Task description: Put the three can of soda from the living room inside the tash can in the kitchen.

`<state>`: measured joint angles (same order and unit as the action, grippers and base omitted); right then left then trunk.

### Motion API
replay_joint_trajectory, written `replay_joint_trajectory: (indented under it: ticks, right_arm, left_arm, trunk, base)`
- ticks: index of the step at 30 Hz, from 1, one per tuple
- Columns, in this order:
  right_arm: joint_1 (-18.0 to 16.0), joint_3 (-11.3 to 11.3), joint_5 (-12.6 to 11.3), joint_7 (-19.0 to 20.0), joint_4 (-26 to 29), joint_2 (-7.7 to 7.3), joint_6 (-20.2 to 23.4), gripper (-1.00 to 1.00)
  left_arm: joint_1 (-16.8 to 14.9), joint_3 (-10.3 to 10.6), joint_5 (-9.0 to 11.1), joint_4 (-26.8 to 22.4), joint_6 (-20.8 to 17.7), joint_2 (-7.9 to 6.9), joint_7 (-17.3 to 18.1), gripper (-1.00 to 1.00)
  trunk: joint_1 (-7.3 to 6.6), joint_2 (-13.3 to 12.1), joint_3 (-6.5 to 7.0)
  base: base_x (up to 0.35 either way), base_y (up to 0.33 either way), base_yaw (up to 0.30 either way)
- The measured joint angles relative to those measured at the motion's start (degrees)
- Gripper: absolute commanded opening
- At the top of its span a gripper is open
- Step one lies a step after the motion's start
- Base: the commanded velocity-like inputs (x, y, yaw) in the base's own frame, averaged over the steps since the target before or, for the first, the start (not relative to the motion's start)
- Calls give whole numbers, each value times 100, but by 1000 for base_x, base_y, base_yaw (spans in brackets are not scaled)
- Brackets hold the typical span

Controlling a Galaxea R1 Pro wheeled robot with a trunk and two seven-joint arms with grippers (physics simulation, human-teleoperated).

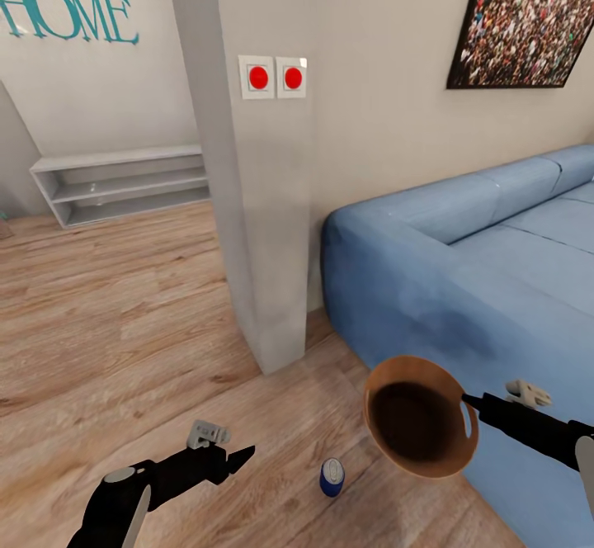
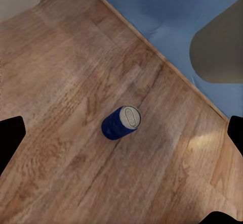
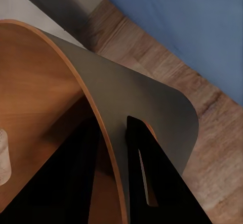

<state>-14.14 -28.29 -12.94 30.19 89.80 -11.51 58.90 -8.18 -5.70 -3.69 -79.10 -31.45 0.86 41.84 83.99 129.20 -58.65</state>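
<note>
A blue soda can (image 1: 332,477) with a silver top stands upright on the wood floor near the sofa's front corner. My left gripper (image 1: 240,458) hovers low to its left, open; in the left wrist view the can (image 2: 121,122) sits between the spread black fingertips (image 2: 10,138), untouched. My right gripper (image 1: 471,400) is shut on the rim of the trash can (image 1: 421,428), held tilted above the floor, its brown inside facing the head camera. One finger (image 3: 81,173) is inside the bin wall (image 3: 136,97), the other outside. The two orange cans are out of view.
A blue sofa (image 1: 478,243) fills the right side. A grey wall pillar (image 1: 264,201) with two red switches stands ahead, and low white shelves (image 1: 124,185) are at the back left. Open wood floor (image 1: 124,309) lies to the left.
</note>
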Motion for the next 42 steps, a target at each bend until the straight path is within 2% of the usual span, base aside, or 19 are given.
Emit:
replay_joint_trajectory:
  ticks: [5,42]
  right_arm:
    - [-1,-7,73,-2,-1,0,-19,-100]
    - [0,-30,34,6,-5,0,-28,-100]
  left_arm:
    - [0,1,0,0,1,1,-5,100]
    - [0,8,0,0,1,1,-8,100]
  trunk:
    - [0,0,2]
    - [0,0,2]
  base:
    - [0,0,3]
    - [0,0,0]
